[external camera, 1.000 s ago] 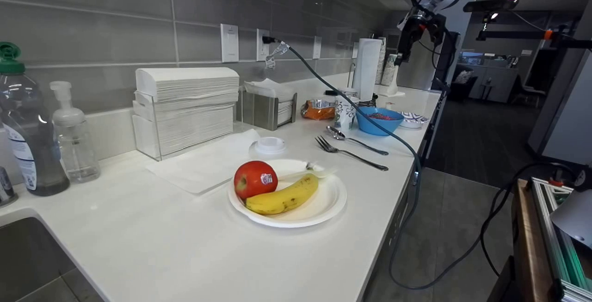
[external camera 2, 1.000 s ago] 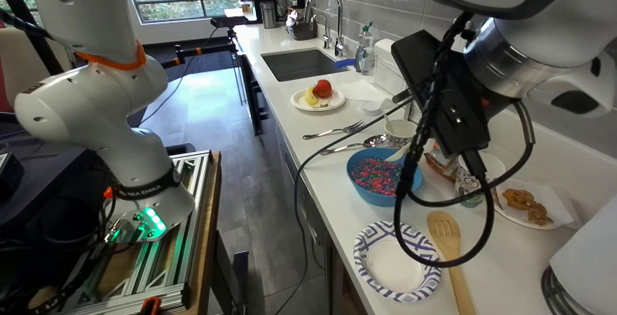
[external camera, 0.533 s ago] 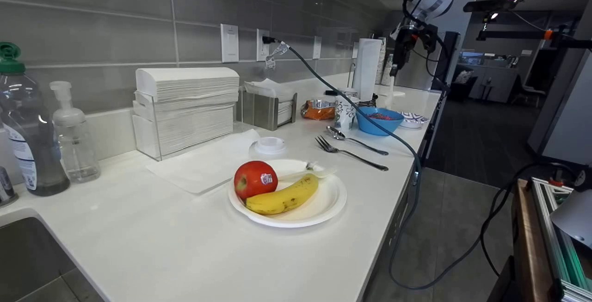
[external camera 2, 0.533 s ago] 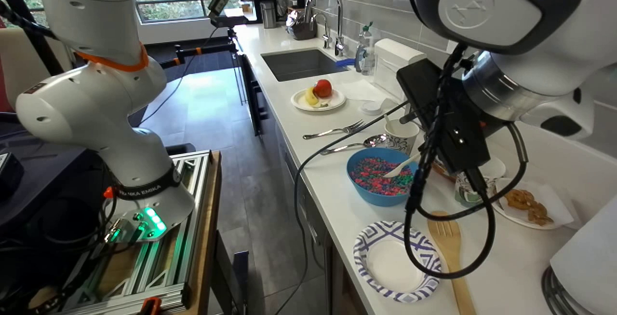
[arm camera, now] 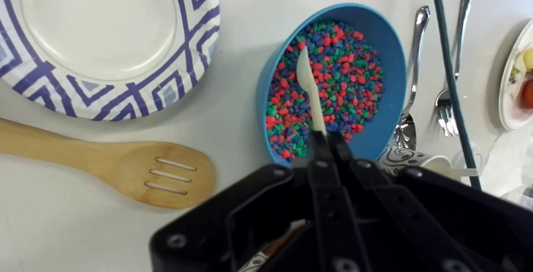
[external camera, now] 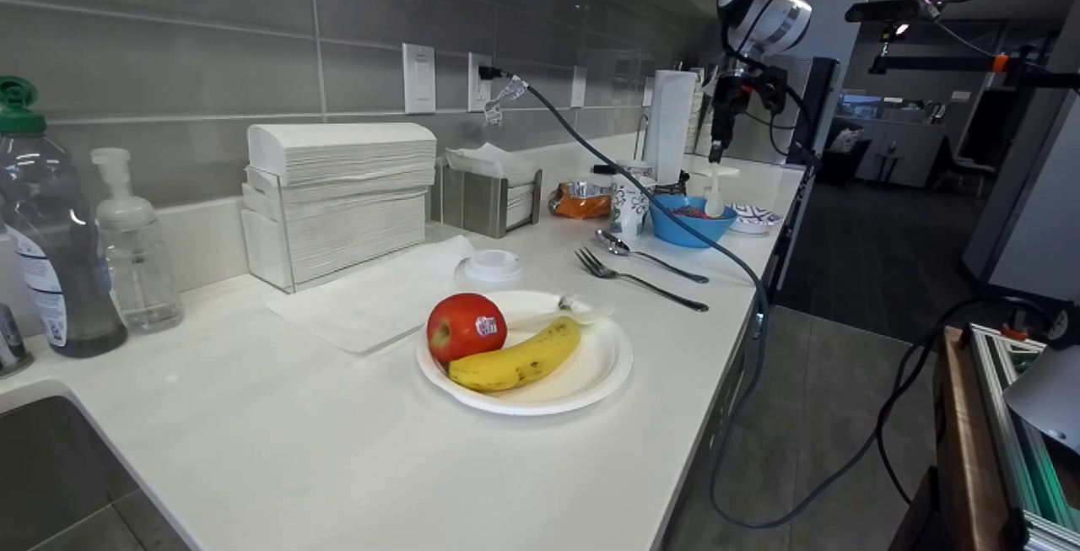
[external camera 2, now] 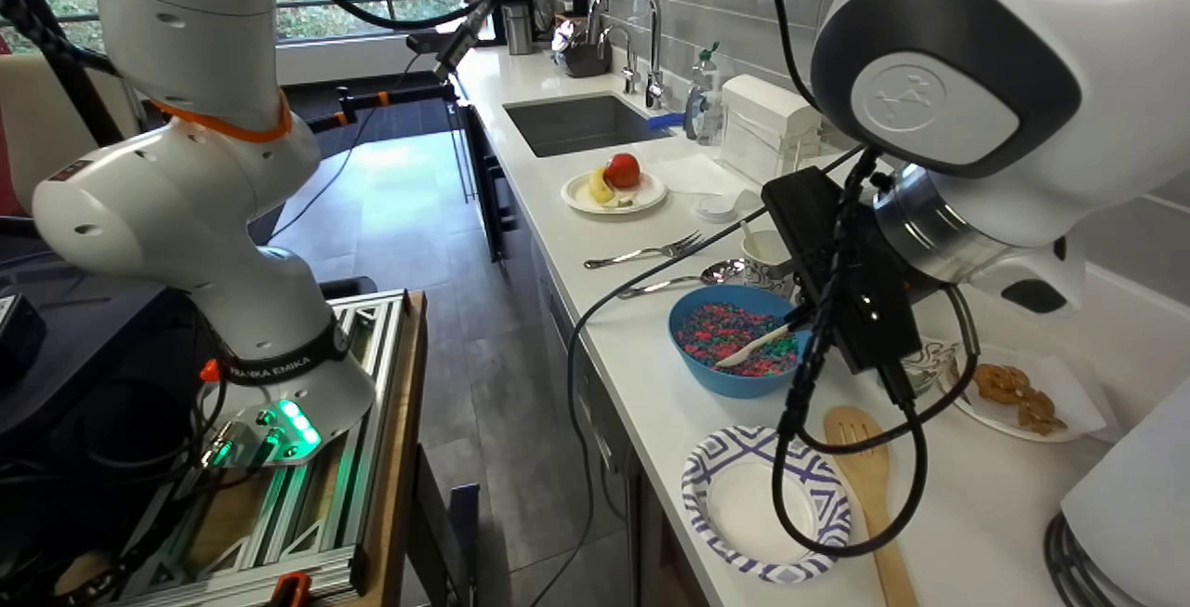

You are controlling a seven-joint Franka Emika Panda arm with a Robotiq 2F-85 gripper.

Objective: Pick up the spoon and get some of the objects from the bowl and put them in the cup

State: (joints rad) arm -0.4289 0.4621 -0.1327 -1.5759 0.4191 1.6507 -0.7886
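My gripper is shut on the handle of a white plastic spoon, head pointing down. The spoon also shows in both exterior views. Its head is over the pebbles in the blue bowl; I cannot tell whether it touches them. The bowl holds small red, green and blue pieces. A white paper cup with black swirls stands beside the bowl, with a pale handle sticking out. It is partly hidden by my gripper in an exterior view. A second patterned cup stands nearer the wall.
A patterned paper plate and a slotted wooden spatula lie beside the bowl. A metal spoon and fork lie on its far side. A cable crosses above them. A plate with pretzels is near the wall.
My gripper has moved down and toward the bowl with the spoon in it. The spoon's head has come from above the bowl down to the pebbles' level or just above.
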